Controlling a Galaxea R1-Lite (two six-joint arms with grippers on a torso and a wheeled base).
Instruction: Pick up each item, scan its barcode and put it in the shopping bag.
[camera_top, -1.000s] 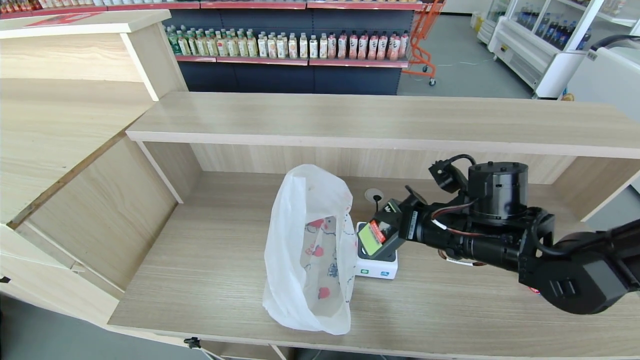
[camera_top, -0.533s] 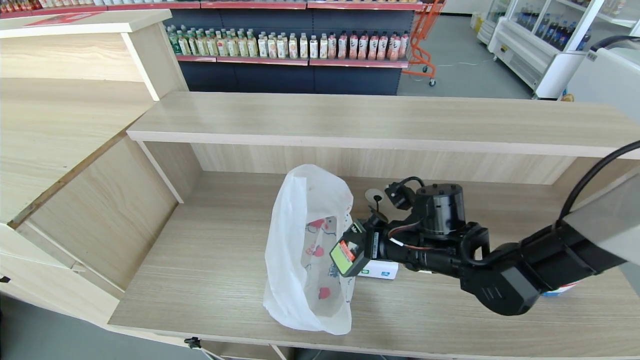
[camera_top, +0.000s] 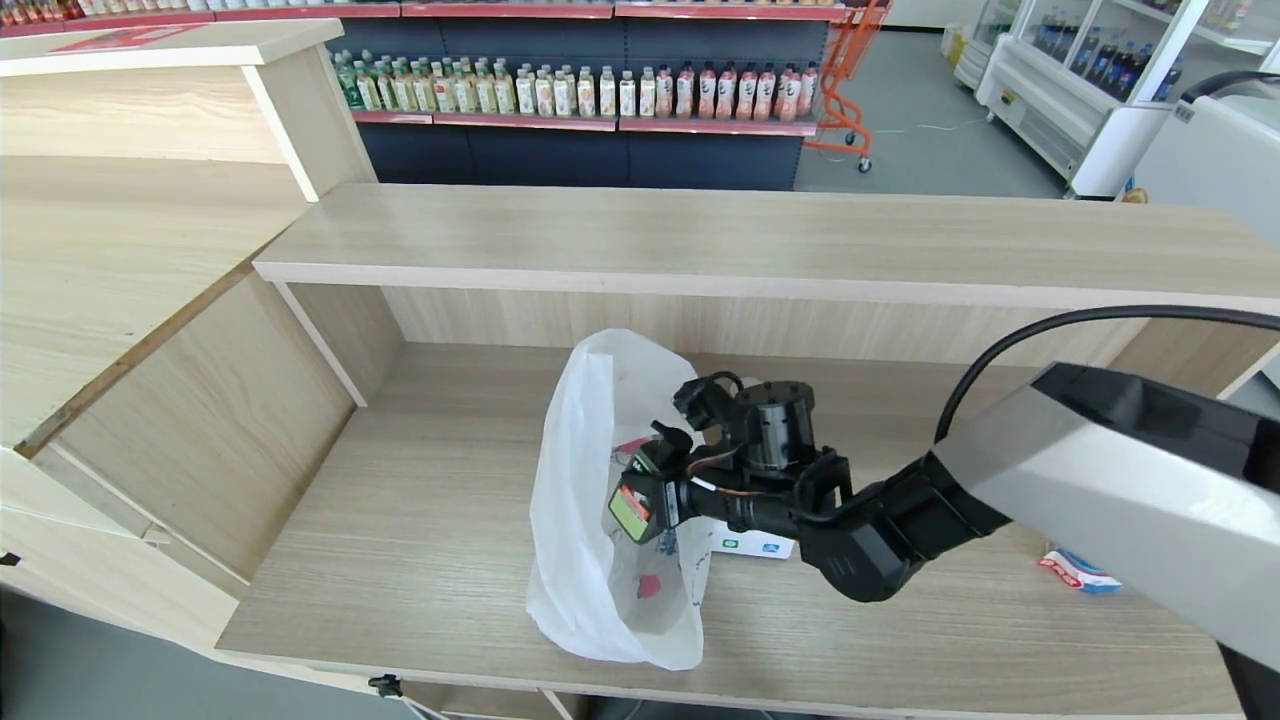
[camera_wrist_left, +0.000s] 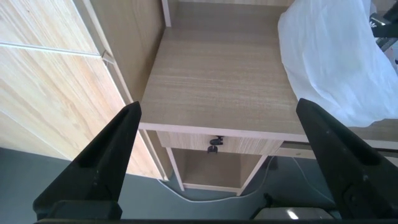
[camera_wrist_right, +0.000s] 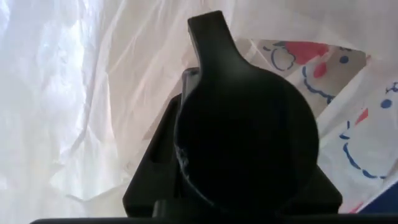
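Head view: the right end effector (camera_top: 640, 500) grips a small dark packet (camera_top: 630, 512) inside the white shopping bag (camera_top: 580, 500) on the counter (camera_top: 400, 560), the arm slanting down above the scanner (camera_top: 760, 547). Left wrist view: the left end effector (camera_wrist_left: 219, 109), fingers spread and empty, hangs off the counter's near edge. Right wrist view: bag plastic surrounds the held packet.

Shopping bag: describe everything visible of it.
The shopping bag is thin white, half-clear plastic printed with red and blue cartoon figures. It stands crumpled but upright on the wooden counter, near the front edge, its mouth gaping open. The right claw holds a green-labelled item inside the bag. A white scanner sits close beside it.
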